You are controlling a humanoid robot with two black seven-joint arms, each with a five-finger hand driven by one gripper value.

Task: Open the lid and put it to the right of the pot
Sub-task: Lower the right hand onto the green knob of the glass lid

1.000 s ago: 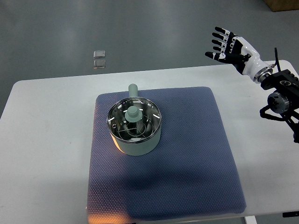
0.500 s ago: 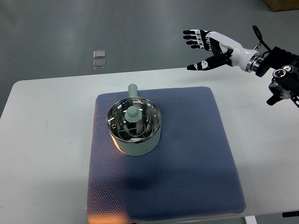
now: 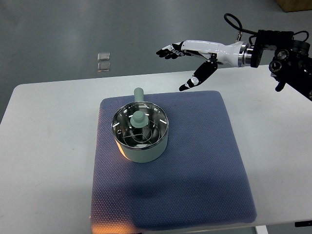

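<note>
A pale green pot with a short green handle stands on the left part of a blue mat. Its glass lid with a green knob sits on the pot. My right hand reaches in from the upper right, above the mat's far edge, up and to the right of the pot. Its fingers are spread and hold nothing. The left arm is not in view.
The mat lies on a white table. Two small clear squares lie on the grey floor beyond the table. The right arm's black forearm and joint hang over the table's far right corner.
My right hand has swept left and slightly down, from beyond the table's far right corner to above the mat's far edge, turning palm down. The pot and lid have not moved.
</note>
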